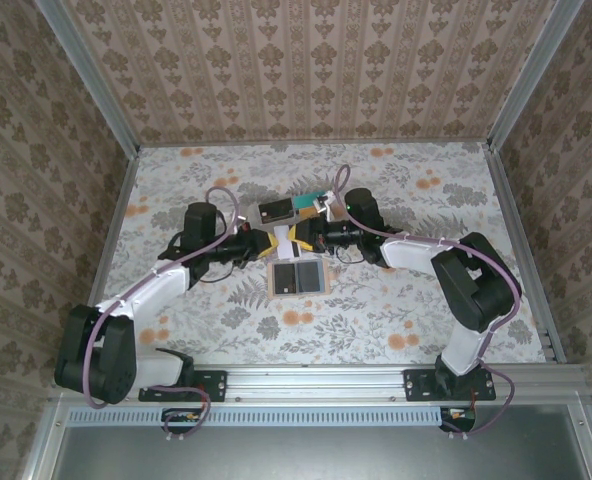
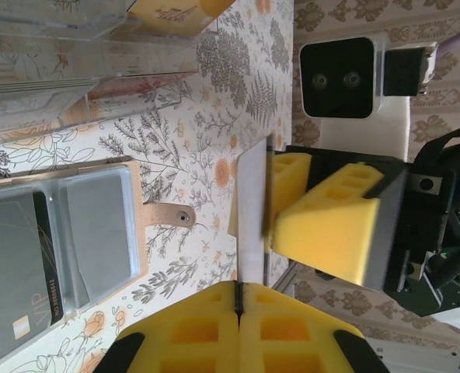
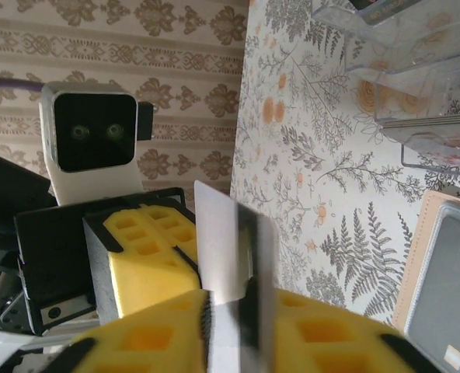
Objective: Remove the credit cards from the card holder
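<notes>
The left gripper (image 2: 238, 311) clenched and the right gripper (image 3: 230, 326) was closing on one credit card (image 2: 252, 210) just beyond the card holder (image 1: 298, 277). A black card (image 2: 16, 256) sat pocketed, not yet removed.

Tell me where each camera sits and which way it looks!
Top external: above and behind the arms, looking down at the table; both arms show, left gripper and right gripper tip to tip just beyond the card holder.
Left wrist: on the left arm, looking past its own yellow fingers at the right gripper.
Right wrist: on the right arm, looking past its own fingers at the left gripper.
Shared: both wrist views show the credit card clamped by the left gripper, and the open card holder.
</notes>
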Controlling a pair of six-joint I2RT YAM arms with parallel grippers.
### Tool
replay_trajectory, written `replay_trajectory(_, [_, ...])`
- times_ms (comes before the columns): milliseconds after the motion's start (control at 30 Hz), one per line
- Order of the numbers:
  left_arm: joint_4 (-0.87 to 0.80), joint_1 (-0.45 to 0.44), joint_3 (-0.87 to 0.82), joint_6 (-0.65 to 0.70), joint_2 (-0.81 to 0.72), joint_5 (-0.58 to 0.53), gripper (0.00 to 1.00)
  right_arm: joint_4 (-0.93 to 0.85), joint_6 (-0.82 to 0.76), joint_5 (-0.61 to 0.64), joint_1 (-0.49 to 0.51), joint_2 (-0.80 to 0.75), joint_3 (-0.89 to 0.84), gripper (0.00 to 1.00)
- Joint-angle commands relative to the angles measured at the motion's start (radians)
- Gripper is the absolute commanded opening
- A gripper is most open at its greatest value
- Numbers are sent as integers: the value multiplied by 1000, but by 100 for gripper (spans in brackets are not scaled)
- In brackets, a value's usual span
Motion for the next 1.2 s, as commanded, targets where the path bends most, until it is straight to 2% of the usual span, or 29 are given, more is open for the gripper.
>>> replay_trajectory(0, [69, 7, -19, -44, -24, 33, 0, 60, 32, -17, -2, -25, -20, 15])
replay_trajectory(67, [108, 8, -30, -74, -25, 29, 3, 101, 61, -10, -2, -35, -30, 11])
replay_trajectory(200, [182, 4, -48, -139, -22, 1, 32, 176, 130, -3, -2, -45, -43, 8])
replay_trajectory(267, [209, 2, -43, -158, -11, -7, 38, 185, 147, -2, -2, -45, -44, 8])
replay_trajectory(367, [248, -3, -35, -180, 10, -10, 38, 189, 157, 1, -2, -44, -43, 8])
replay_trajectory(567, [309, -20, -33, -204, 44, -6, 33, 204, 175, 2, -2, -40, -45, 9])
replay_trajectory(667, [321, -26, -29, -205, 57, -3, 27, 209, 180, 1, -2, -37, -44, 9])
replay_trajectory(767, [312, -27, -24, -193, 62, -4, 16, 196, 171, 2, -4, -37, -43, 11])
replay_trajectory(833, [284, -26, -16, -169, 64, -5, 6, 154, 145, 9, -8, -42, -44, 17])
replay_trajectory(900, [230, -23, 0, -128, 64, -10, 0, 61, 87, 35, -16, -58, -50, 27])
replay_trajectory(1033, [43, -20, 60, 16, 64, -48, 0, -190, -76, 120, -38, -111, -41, 52])
replay_trajectory(1133, [-154, -41, 147, 222, 68, -141, 0, -333, -183, 164, -53, -146, -29, 64])
replay_trajectory(1167, [-249, -62, 190, 320, 74, -212, 0, -361, -212, 176, -58, -155, -30, 69])
